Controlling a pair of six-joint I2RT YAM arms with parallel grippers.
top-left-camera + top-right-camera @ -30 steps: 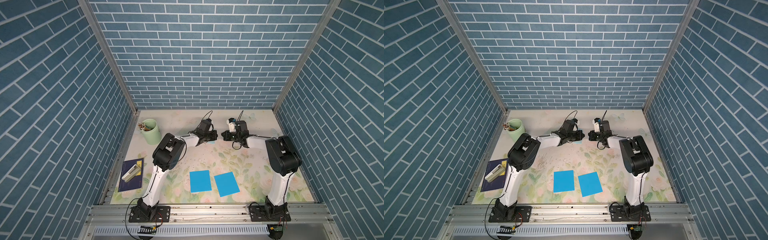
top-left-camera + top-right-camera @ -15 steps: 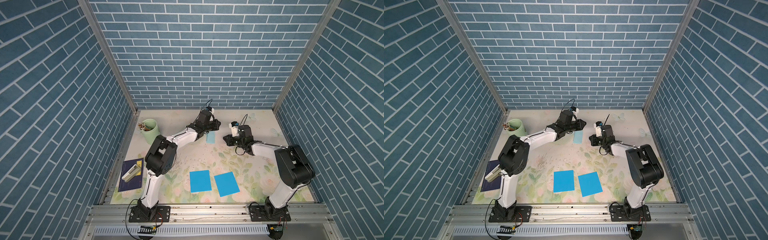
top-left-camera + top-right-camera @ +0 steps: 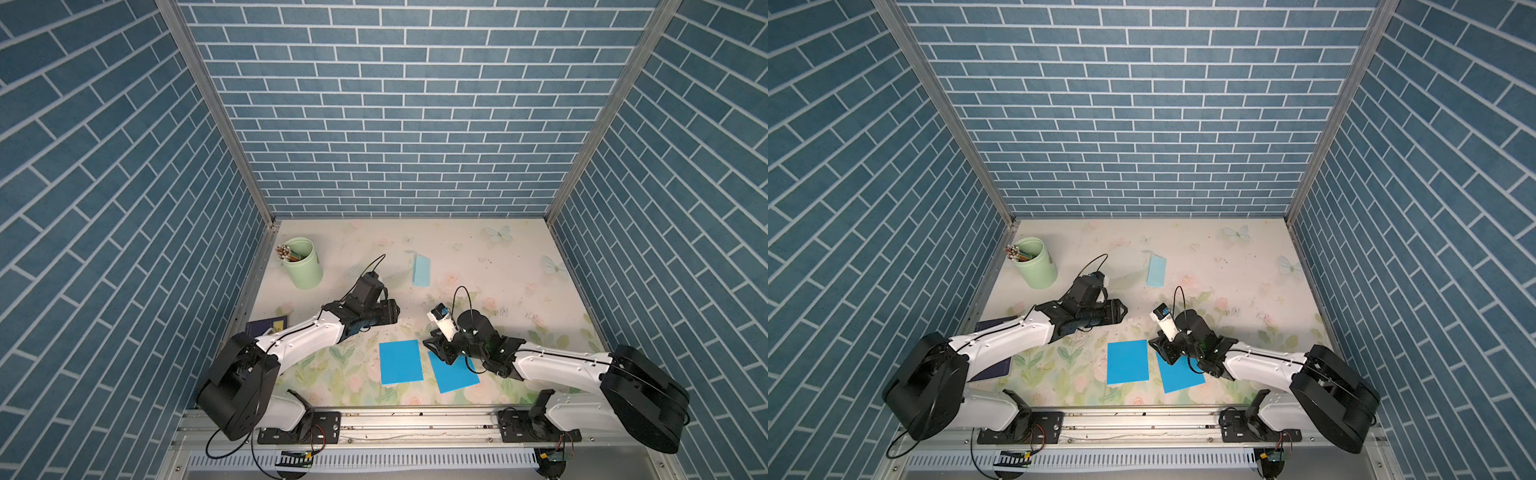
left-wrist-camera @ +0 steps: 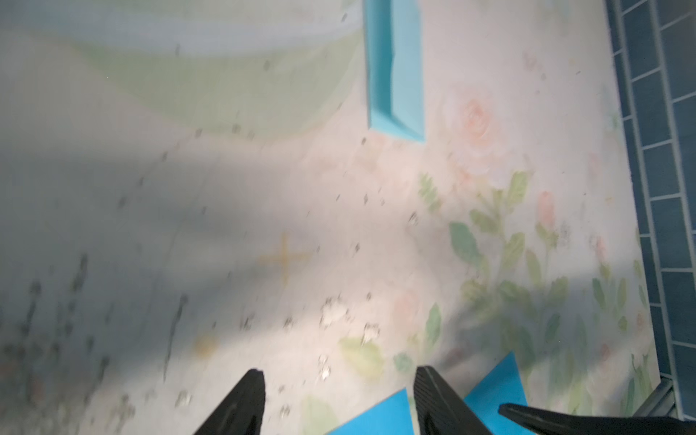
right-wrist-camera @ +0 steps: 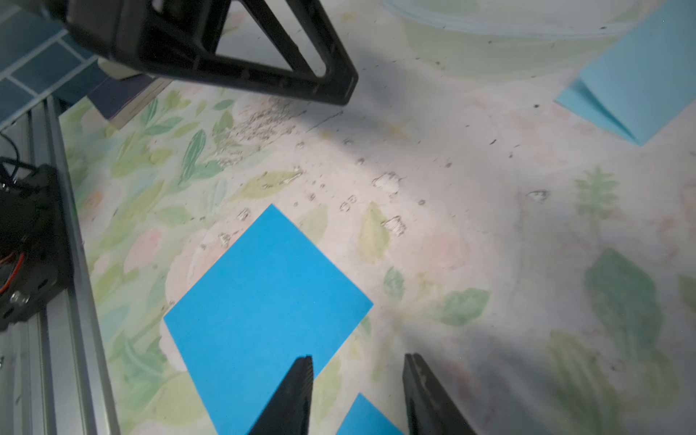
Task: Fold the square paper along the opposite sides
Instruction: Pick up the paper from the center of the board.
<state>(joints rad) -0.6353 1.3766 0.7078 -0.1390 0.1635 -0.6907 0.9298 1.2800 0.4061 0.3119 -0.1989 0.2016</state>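
Well, scuffed floral tabletop (image 3: 478,266) w/ folded paper (image 3: 421,270), blue-brick walls (image 3: 415,124)

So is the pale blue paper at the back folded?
Folded: the pale blue paper is a narrow rectangle with two layers showing.

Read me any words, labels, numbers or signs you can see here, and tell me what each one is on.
No readable words or numbers anywhere.
Yellow cross mark: a plain "+" on the floral mat, in the left wrist view.
Green pencil cup: small mark on its side, too small to read.
Dark blue book: yellowish patch, too small to read.
Blue square papers and folded light-blue paper: blank.
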